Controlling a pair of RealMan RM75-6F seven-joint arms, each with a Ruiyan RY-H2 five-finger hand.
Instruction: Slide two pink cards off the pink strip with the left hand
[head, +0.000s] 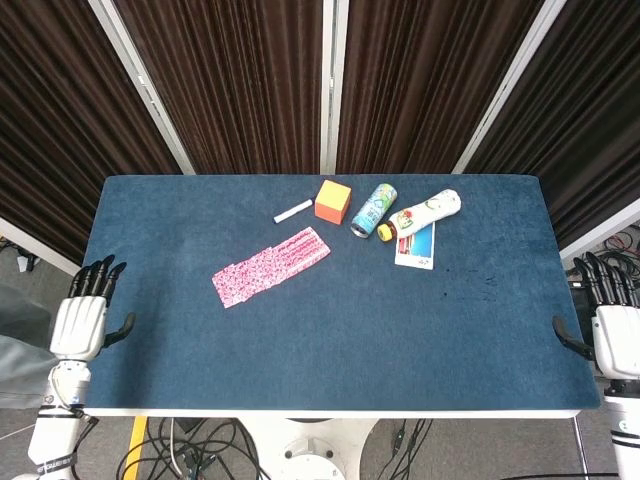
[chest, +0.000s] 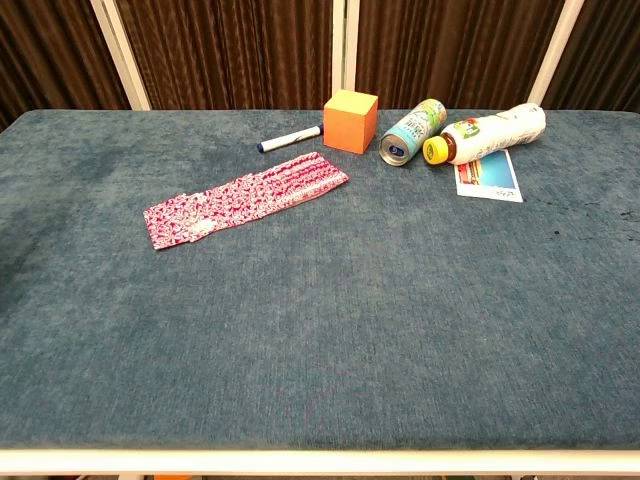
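Note:
A pink patterned strip of overlapping cards (head: 271, 266) lies slanted on the blue table, left of centre; the chest view shows the same strip (chest: 245, 197) running from lower left to upper right. My left hand (head: 82, 316) hangs off the table's left edge, fingers apart and holding nothing, well away from the strip. My right hand (head: 612, 325) sits off the right edge, also holding nothing. Neither hand appears in the chest view.
Behind the strip lie a white marker (head: 293, 211), an orange cube (head: 333, 201), a can on its side (head: 374, 209), a white bottle with a yellow cap (head: 420, 214) and a picture card (head: 416, 247). Dark curtains hang behind the blue table (head: 330, 340).

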